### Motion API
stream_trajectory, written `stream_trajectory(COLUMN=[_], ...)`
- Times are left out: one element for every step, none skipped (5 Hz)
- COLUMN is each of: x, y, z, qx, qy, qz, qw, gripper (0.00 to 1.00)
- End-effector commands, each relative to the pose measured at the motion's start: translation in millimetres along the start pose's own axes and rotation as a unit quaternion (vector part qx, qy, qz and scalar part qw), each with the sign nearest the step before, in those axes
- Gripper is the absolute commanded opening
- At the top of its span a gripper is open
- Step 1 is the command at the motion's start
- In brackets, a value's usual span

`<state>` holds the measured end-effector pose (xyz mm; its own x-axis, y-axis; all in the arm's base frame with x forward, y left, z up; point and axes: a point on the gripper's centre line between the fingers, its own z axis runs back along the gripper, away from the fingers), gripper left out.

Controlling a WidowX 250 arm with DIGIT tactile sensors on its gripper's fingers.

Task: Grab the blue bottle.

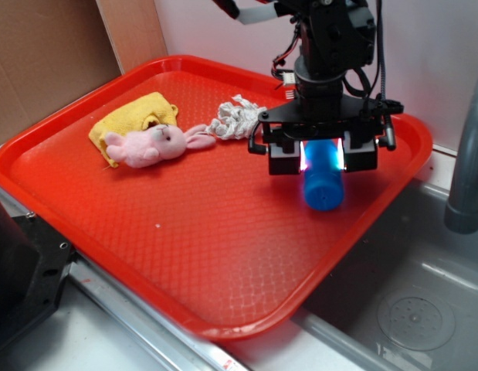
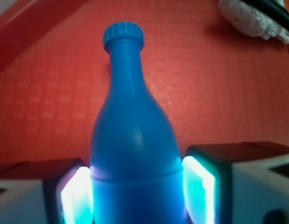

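Observation:
The blue bottle (image 1: 323, 189) lies near the right edge of the red tray (image 1: 146, 232), its flat base toward the exterior camera. My gripper (image 1: 323, 164) comes down from above and straddles its body. In the wrist view the bottle (image 2: 132, 140) fills the middle, cap pointing away, and the gripper (image 2: 137, 200) has its lit pads (image 2: 76, 196) pressed against both sides of the body. The gripper is shut on the bottle. I cannot tell whether the bottle rests on the tray or hangs just above it.
A pink plush bunny (image 1: 150, 144) lies on a yellow cloth (image 1: 134, 116) at the tray's back left. A white crumpled rag (image 1: 237, 117) lies behind the gripper and shows in the wrist view (image 2: 247, 18). A metal sink (image 1: 424, 309) and grey faucet pipe (image 1: 466, 170) are right of the tray.

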<state>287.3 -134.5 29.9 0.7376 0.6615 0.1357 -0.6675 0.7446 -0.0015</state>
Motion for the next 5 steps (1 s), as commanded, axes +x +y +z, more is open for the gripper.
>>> stream_trajectory(x=[24, 29, 32, 36, 37], y=[13, 34, 61, 85, 119], z=[70, 100, 134, 158, 186], qx=[-0.061, -0.076, -0.089, -0.099, -0.127], qy=[0.036, 0.037, 0.036, 0.044, 0.031], qz=[-0.144, -0.191, -0.234, -0.276, -0.29], qw=[0.987, 0.978, 0.967, 0.955, 0.948], gripper=[0.0, 0.0, 0.0, 0.0, 0.0])
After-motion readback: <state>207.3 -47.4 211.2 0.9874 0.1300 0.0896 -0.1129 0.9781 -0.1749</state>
